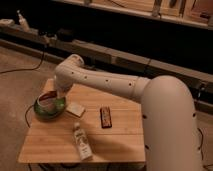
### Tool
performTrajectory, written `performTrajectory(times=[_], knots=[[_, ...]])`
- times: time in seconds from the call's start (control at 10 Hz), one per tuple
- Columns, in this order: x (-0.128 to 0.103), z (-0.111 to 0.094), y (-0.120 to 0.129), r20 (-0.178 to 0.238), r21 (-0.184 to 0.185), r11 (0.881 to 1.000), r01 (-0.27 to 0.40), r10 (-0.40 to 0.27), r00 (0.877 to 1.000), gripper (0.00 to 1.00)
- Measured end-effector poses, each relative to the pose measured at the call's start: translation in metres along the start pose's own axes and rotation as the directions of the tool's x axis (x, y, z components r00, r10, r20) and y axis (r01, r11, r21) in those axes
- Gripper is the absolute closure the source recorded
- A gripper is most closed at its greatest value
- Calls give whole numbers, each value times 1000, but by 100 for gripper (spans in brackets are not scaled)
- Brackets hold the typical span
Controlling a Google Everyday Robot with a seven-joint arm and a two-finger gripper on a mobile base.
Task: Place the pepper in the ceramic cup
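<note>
The gripper (53,95) hangs at the three o'clock edge of the ceramic cup (48,101), which sits on the green plate (50,108) at the nine o'clock side of the wooden table (115,135). Its jaws are clenched, and a reddish streak lying across the cup's mouth just beside them is probably the pepper (46,98), pinched in the fingertips; the arm hides too much to be sure whether it hangs free or already rests on the rim. If so, its long axis runs roughly from three to nine o'clock across the opening.

So the relation that matters is vertical: the cup's mouth lies below what the jaws hold, with little room to the rim at either side. The coming move looks like a short lowering and a release, not a sideways shift.

The arm (100,82) reaches in from three o'clock, elbow raised over the table's far edge, forearm dropping steeply to the cup. The dark bar (105,117), the small pale packet (76,109) and the bottle (81,142) lie apart toward five o'clock.
</note>
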Motion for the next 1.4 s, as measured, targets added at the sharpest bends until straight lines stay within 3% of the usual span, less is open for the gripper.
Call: performTrajectory(times=[0.5,0.7,1.3,1.4], knots=[[14,-10,-5,-41,10,1000,-16,16,999,100],[20,-12,-4,-48,7,1000,-26,26,999,92],[10,-12,-4,-21,-18,1000,-23,22,1000,30],[10,-13,-4,-20,-18,1000,-21,21,1000,24]])
